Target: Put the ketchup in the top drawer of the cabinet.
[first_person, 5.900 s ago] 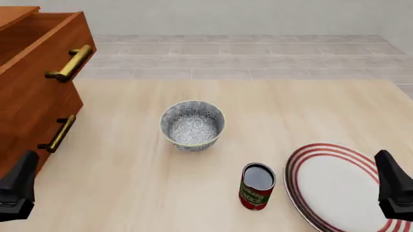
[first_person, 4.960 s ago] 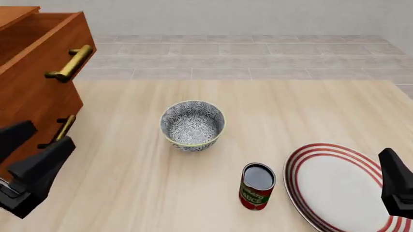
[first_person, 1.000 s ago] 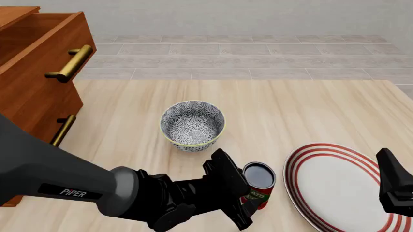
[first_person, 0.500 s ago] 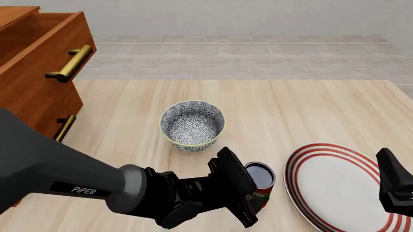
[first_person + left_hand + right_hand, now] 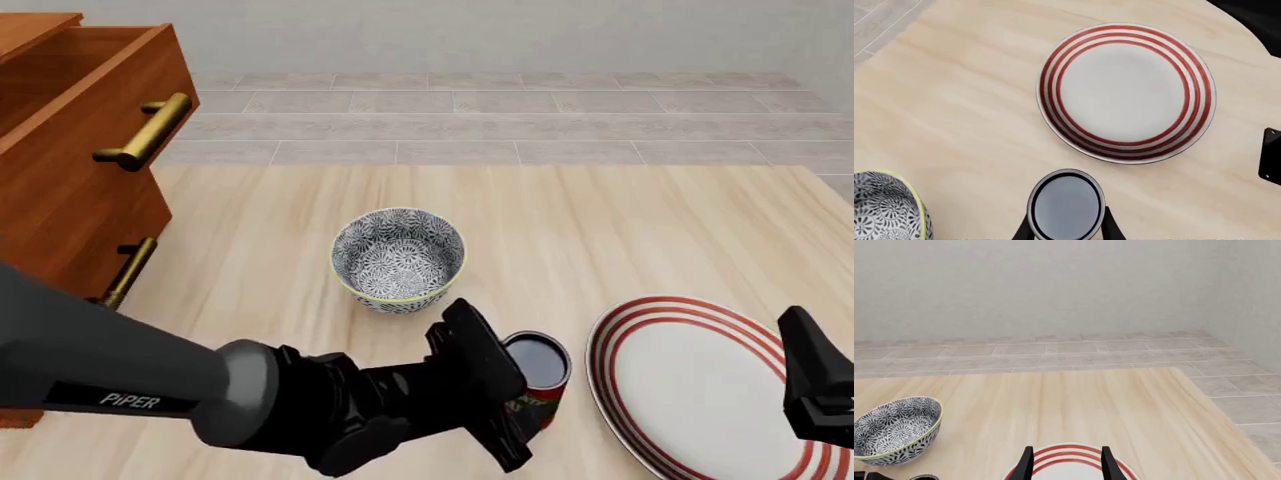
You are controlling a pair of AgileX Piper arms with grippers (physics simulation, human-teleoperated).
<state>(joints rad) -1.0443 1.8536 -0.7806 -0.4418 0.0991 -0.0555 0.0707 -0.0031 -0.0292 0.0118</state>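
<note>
Left tool (image 5: 1066, 231) straddles ketchup (image 5: 1065, 210) (plate (image 5: 1126, 92) near).

**Where things sit on the bench**

The reddish-brown wooden cabinet (image 5: 74, 190) stands at the left edge of the pale wooden bench (image 5: 641, 230), its top drawer (image 5: 80, 85) pulled out (standing open). The patterned grey bowl (image 5: 398, 258) sits mid-bench. Nearer and to its right stands the small red ketchup can (image 5: 537, 378), just left of the red-ringed white plate (image 5: 701, 385).
</note>
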